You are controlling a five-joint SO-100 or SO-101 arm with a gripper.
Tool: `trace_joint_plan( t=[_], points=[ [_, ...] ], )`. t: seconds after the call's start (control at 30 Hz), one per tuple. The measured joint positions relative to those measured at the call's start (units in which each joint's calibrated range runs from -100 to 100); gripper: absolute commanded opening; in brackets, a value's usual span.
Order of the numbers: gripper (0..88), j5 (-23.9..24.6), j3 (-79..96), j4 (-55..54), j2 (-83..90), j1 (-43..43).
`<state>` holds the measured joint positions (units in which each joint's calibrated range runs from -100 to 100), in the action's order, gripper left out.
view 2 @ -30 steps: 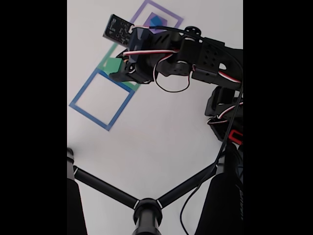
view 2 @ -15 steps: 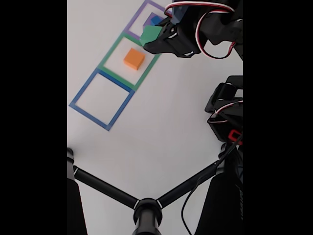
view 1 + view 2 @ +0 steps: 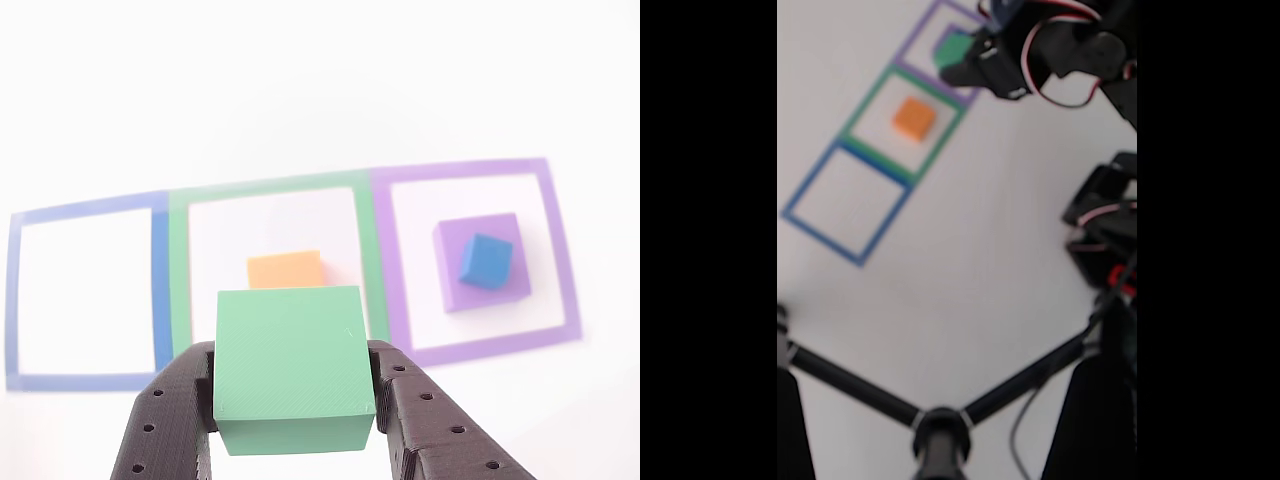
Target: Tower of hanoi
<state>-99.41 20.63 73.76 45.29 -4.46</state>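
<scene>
Gripper (image 3: pixel 296 400): one, black, clamped on one green block (image 3: pixel 291 362), raised off the table (image 3: pixel 300 100). One orange block (image 3: pixel 285 269) inside the green outline (image 3: pixel 178 280). One blue cube (image 3: pixel 486 261) atop one purple block (image 3: pixel 505 290), inside the purple outline (image 3: pixel 560 260). One blue outline (image 3: pixel 158 270), holding nothing.

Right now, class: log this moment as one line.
gripper: shut on green block, lifted | orange block: in green outline | blue cube: atop purple block | blue outline: empty
</scene>
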Motion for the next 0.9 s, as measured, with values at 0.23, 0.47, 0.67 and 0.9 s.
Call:
trace_joint_plan(
  t=[0.23, 0.47, 0.67, 0.9],
  points=[
    [7.4, 0.0, 17.93, -16.93, 1.86, -0.49],
    [7.3, 0.0, 38.99, -44.94, 0.17, -0.25],
    [7.1, 0.0, 49.35, -65.81, -5.99, 0.82],
    [7.1, 0.0, 55.96, -84.51, -14.44, 0.9]
  ],
)
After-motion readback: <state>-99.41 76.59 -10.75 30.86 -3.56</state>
